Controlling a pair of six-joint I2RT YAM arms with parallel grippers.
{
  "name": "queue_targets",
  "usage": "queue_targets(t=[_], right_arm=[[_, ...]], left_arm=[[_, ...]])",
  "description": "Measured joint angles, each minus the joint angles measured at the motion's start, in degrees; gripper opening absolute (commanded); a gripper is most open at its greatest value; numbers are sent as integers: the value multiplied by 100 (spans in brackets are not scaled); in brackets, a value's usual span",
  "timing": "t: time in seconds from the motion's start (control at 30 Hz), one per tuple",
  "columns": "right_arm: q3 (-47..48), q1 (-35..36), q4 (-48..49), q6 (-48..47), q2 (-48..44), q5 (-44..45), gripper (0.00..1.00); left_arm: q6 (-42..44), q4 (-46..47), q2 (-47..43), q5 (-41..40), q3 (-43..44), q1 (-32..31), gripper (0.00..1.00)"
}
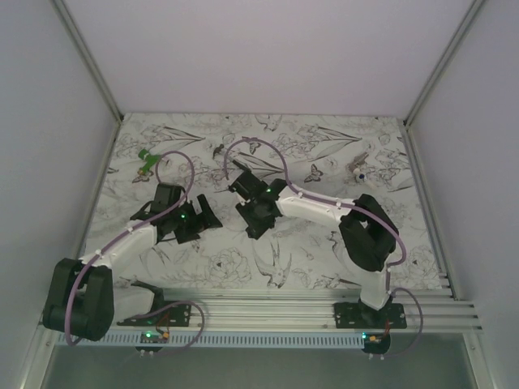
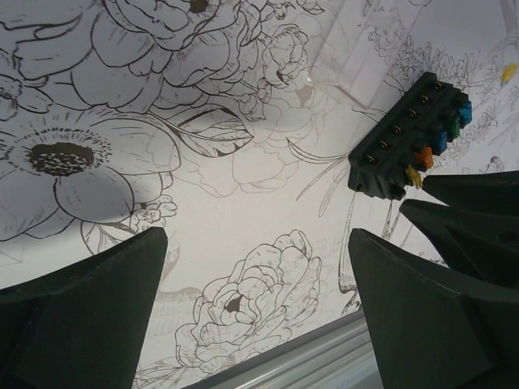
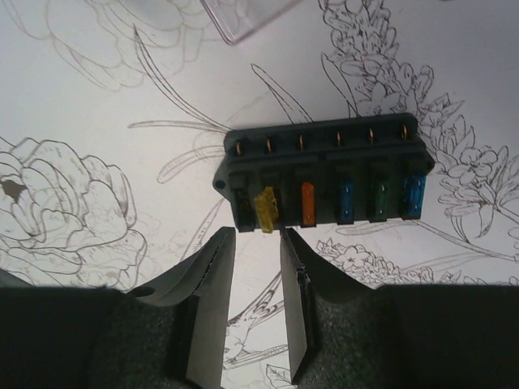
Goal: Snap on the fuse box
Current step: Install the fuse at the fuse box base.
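Two grippers hang low over the middle of the flower-printed table (image 1: pixel 324 138), with the fuse box (image 3: pixel 324 174) between them. In the top view the box cannot be picked out under the right arm.

The box is a black six-slot block lying flat on the cloth, its fuse face up and uncovered. From one end the slots run empty, yellow, orange, blue, green, blue, and a row of brass terminals lines the opposite long side. A clear plastic cover (image 3: pixel 243 16) lies separately on the cloth just beyond the box, not touching it.

The right gripper (image 3: pixel 255 239) sits just short of the box at the yellow-fuse end. Its jaws are parted by a narrow gap with only cloth between them, so it grips nothing.

The left gripper (image 2: pixel 258 239) is spread wide and empty over bare cloth, with the box off to its right.

A small green piece (image 1: pixel 146 162) lies near the far left corner of the table.
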Motion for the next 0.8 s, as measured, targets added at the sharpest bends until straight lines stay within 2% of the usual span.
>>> queue_targets(t=[0.47, 0.8], right_arm=[[-957, 0, 813, -551, -754, 188, 32], [-1016, 70, 1412, -1091, -866, 140, 31]], left_arm=[[-356, 116, -131, -48, -173, -129, 98], [-505, 116, -122, -68, -177, -68, 99]])
